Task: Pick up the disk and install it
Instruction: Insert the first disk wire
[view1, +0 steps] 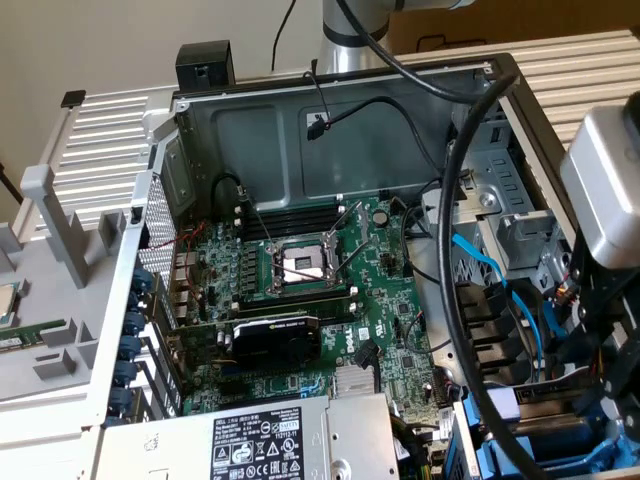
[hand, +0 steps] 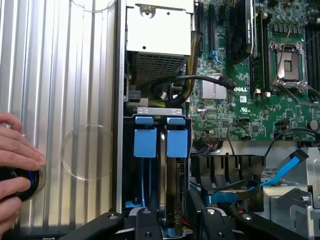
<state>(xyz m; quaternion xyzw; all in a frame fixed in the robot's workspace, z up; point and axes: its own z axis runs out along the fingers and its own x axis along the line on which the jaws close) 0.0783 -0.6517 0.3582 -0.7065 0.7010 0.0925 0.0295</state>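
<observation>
Exterior view: open computer case (view1: 280, 150) flat on a ribbed metal table (view1: 110, 130), motherboard (view1: 392, 330) exposed, black graphics card (view1: 275, 340) across it toward the near side, power supply (view1: 250, 440) with a sticker nearest of all, cut off by the frame edge. Thick black cable (view1: 445, 260) looping over the drive bays (view1: 500, 230) at the exterior view's right. Arm's grey wrist housing (view1: 605, 190) there too, half out of frame; blue plastic below it, too cluttered to sort out.

Wrist view: gripper (hand: 175, 224) low over the drive bays, fingers mostly cut off. Stands about half closed, around the disk (hand: 175, 175), not gripping it. Disk edge-on, upright in a bay, blue end toward the power supply, label hidden. Second blue tab (hand: 145, 142) just beside it. Person's hand (hand: 15, 162) on the table, resting on a dark round object (hand: 22, 184), partly hidden.
</observation>
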